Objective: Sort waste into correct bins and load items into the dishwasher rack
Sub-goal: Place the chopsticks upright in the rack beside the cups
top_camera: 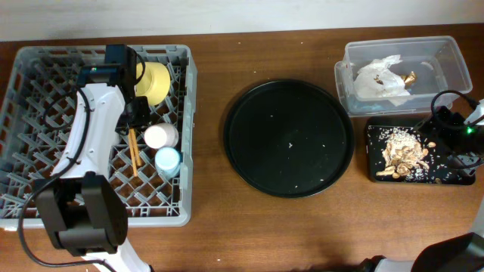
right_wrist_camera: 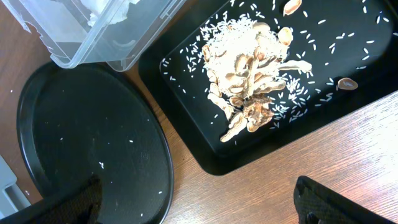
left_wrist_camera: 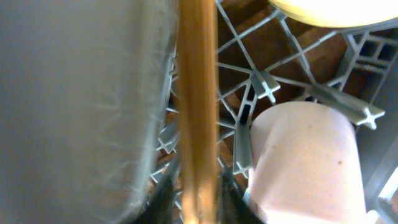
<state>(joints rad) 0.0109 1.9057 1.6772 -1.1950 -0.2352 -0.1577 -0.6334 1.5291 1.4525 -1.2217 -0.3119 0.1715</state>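
The grey dishwasher rack point(top_camera: 45, 83) at the left holds the yellow bowl point(top_camera: 155, 81), the pink cup point(top_camera: 161, 136), the light-blue cup point(top_camera: 168, 159) and the brown chopsticks point(top_camera: 134, 155). My left gripper point(top_camera: 135, 115) hangs low over the rack. In the left wrist view the chopsticks point(left_wrist_camera: 198, 93) run between its dark fingers, with a thin gap on one side. My right gripper point(right_wrist_camera: 205, 211) stands wide open over the black tray point(right_wrist_camera: 180, 93) of food scraps point(right_wrist_camera: 249, 81). Crumpled tissue point(top_camera: 382, 78) lies in the clear tub point(top_camera: 446, 53).
A big round black tray point(top_camera: 287, 138) with a few crumbs sits mid-table between rack and bins. A pale blurred surface point(left_wrist_camera: 74, 106) fills the left of the left wrist view, close beside the chopsticks. The right arm's cable point(top_camera: 442, 98) loops near the tub.
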